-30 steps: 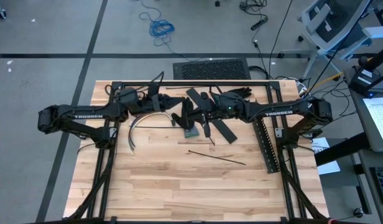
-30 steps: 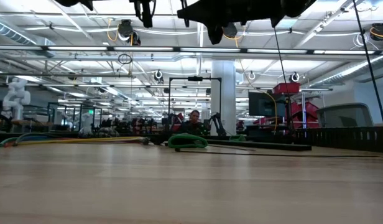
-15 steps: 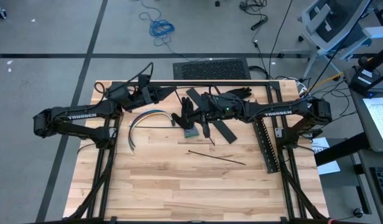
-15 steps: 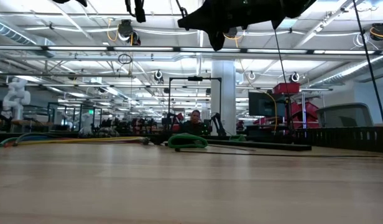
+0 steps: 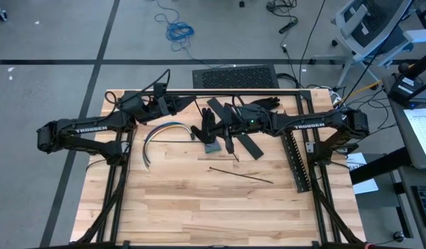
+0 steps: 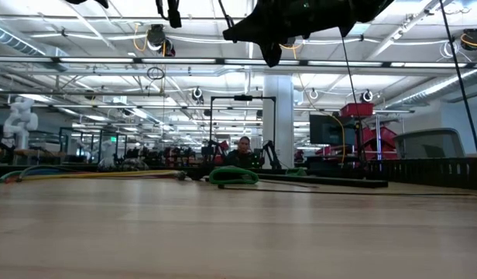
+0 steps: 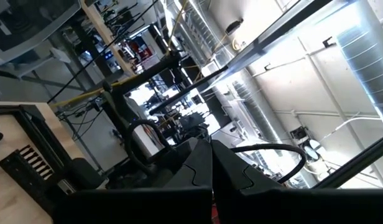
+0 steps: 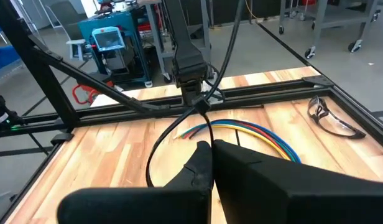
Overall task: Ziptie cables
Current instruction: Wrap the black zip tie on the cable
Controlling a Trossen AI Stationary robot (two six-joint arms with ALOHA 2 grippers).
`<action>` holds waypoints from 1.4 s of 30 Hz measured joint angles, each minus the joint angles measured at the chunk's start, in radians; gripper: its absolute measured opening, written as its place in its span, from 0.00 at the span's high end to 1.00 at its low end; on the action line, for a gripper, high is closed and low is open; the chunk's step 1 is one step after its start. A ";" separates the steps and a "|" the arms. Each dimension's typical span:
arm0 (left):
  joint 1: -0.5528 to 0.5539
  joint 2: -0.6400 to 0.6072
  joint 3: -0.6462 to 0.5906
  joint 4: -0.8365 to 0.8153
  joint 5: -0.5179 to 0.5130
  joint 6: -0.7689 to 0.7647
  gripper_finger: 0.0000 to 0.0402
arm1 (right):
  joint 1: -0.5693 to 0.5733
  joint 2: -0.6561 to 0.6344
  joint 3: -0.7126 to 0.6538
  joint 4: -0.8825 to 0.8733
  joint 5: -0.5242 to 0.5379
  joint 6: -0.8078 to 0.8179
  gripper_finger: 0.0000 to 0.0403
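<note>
Left pincer is clenched on a thin black zip tie, raised over the far left of the surface. The cables lie curved on the surface just beside it. Right pincer is clenched on a thin black zip tie, beside the cables' right end, above a black strip.

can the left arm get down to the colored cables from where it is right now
Probably yes. The cables lie bare on the table in a curve, beside the left gripper, which hangs shut above the back edge. Nothing covers them. The right gripper, also shut, sits close to their end and could crowd the approach.
</note>
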 joint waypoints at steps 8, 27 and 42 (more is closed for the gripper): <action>0.001 -0.037 0.000 -0.007 -0.019 0.007 1.00 | 0.000 0.000 0.000 -0.041 0.000 -0.002 1.00; 0.000 -0.069 0.000 -0.020 -0.048 0.027 0.97 | 0.000 0.000 -0.001 0.013 0.045 -0.003 0.98; 0.000 -0.068 0.000 0.062 0.095 0.025 0.55 | 0.002 0.000 -0.001 -0.172 0.049 0.105 0.73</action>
